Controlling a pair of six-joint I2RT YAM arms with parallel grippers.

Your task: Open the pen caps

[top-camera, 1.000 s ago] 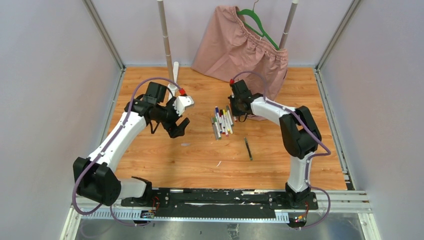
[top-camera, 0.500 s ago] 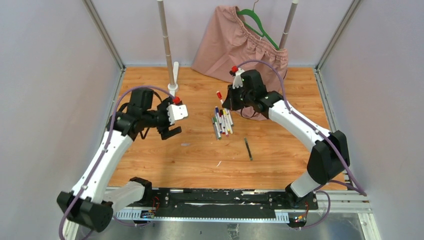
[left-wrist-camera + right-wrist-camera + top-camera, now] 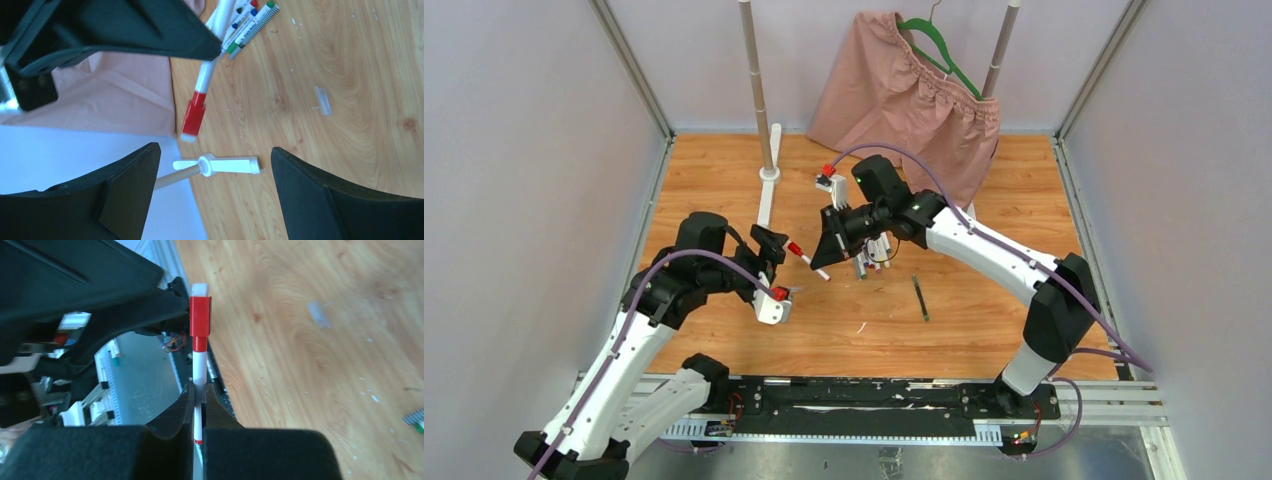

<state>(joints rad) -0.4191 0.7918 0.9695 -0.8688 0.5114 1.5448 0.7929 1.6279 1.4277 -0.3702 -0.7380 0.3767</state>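
Down at the near edge of the worktop [image 3: 724, 345] the two arms sit bolted side by side. The left one swings in over the left half, and the left gripper [image 3: 772, 252] is spread wide, released, with nothing between its black fingers [image 3: 127, 190]. Its wrist view looks straight out through that gap [image 3: 215, 149].

Just beyond the open fingers hangs the red cap [image 3: 194, 117], close to the left finger but clear of it. The cap sits on the end of a white pen [image 3: 816, 267], which is up in the air over the middle of the worktop, cap end pointing at the left gripper. Below it on the wood lies a small pale piece [image 3: 795, 289], too small to identify.

At the other end of the pen, the right gripper [image 3: 198, 390] is clenched tight on the white barrel, fingers pinching it from both sides, with the cap [image 3: 200, 315] sticking out well past the tips.

Beside that gripper and a touch further back lies the heap of pens [image 3: 874, 250], flat on the wood, coloured ends in green, blue and red showing [image 3: 245, 25]. A thin dark pen [image 3: 920, 298] lies alone to the right of the middle.

Along the far edge stands a rack [image 3: 755, 85], its white foot [image 3: 768, 190] on the wood, and a pink skirt [image 3: 894, 100] hangs from a green hanger [image 3: 944, 55].
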